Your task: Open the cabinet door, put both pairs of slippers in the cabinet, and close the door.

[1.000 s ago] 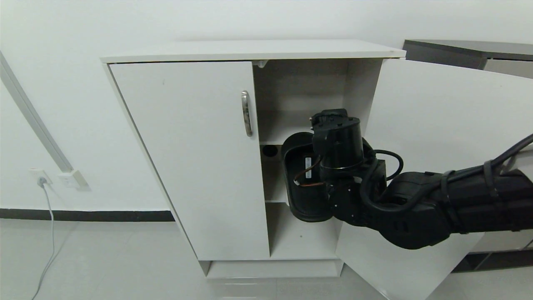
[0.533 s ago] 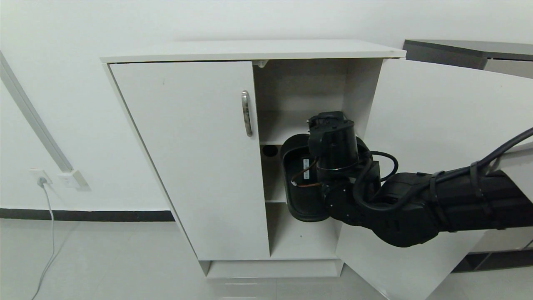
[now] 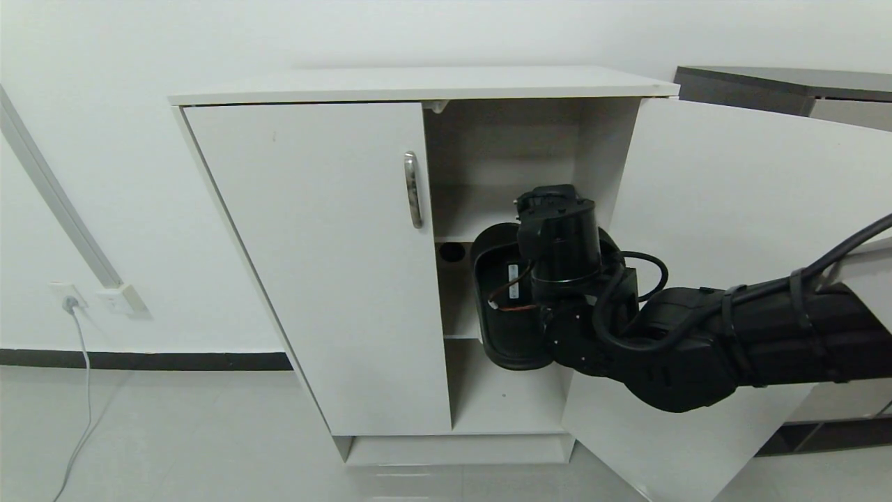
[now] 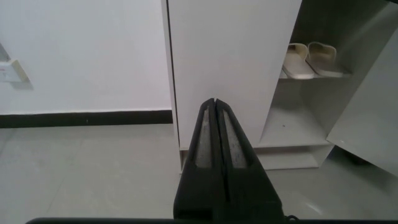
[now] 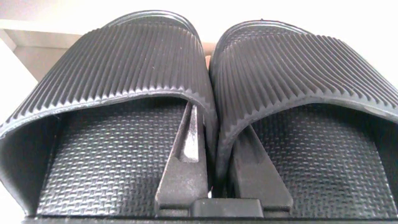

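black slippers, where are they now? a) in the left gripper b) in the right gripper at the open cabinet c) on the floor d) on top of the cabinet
b: the right gripper has a finger inside each of the black slippers, at the open cabinet.

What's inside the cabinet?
Beige slippers sit on a shelf; the black slippers, pinched by the right gripper, hang at the opening. The closed left door hides the rest.

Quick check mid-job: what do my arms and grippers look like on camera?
The right arm is bulky black with rounded housings, a cylindrical wrist with a silver ring, black cables strapped along it and a thin orange wire. The left gripper and right gripper have long, tapering black fingers with grey inner pads.
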